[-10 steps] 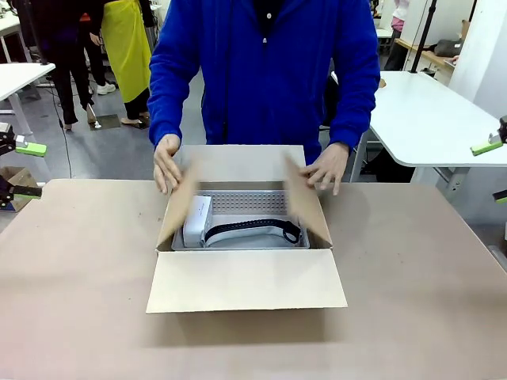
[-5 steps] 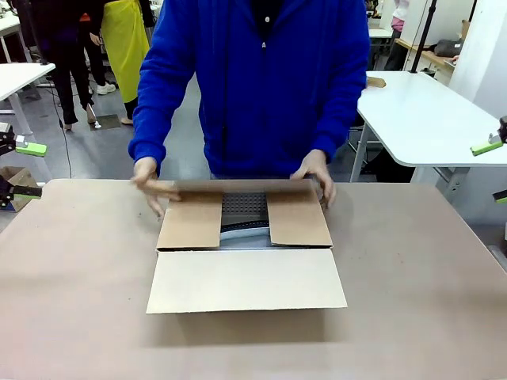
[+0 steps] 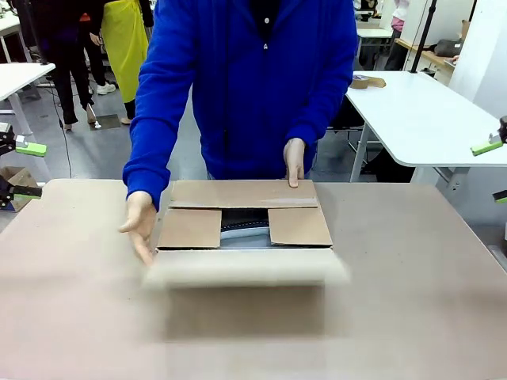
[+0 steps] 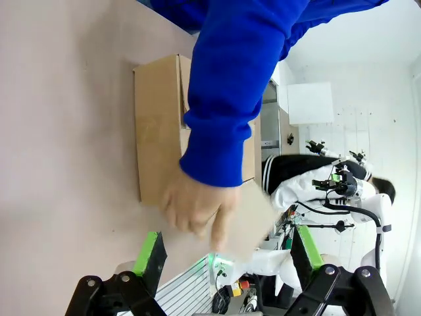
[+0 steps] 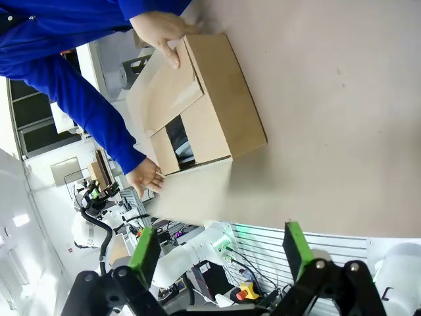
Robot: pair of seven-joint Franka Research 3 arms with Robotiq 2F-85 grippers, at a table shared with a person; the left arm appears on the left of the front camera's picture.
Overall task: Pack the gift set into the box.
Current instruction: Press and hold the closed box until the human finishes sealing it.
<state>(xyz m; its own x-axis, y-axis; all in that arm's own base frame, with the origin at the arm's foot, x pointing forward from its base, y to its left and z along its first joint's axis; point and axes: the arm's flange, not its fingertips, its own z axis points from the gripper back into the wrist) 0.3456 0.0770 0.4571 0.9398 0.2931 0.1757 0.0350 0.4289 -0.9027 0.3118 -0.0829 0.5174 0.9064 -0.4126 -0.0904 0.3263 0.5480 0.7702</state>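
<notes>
The box (image 3: 242, 207) sits mid-table with its two side flaps and far flap folded down. One of the person's hands (image 3: 295, 162) presses on the far flap. The other hand (image 3: 141, 226) is at the box's left front corner, where the near flap (image 3: 245, 267) is a blur. Through the gap between the flaps a strip of the gift set (image 3: 244, 226) shows inside. My left gripper (image 3: 24, 169) hangs open at the left edge and my right gripper (image 3: 495, 170) open at the right edge, both far from the box (image 4: 158, 125) (image 5: 223, 105). Both wrist views show open, empty grippers (image 4: 229, 253) (image 5: 220, 253).
The brown table (image 3: 412, 277) has free room on both sides of the box and in front of it. A white table (image 3: 428, 119) stands behind at the right and another (image 3: 20, 75) at the left. The person stands at the far edge.
The person folded the two side flaps in, then the far flap down over them. Now one hand has moved to the near flap, which is swinging up. Neither arm moved.
</notes>
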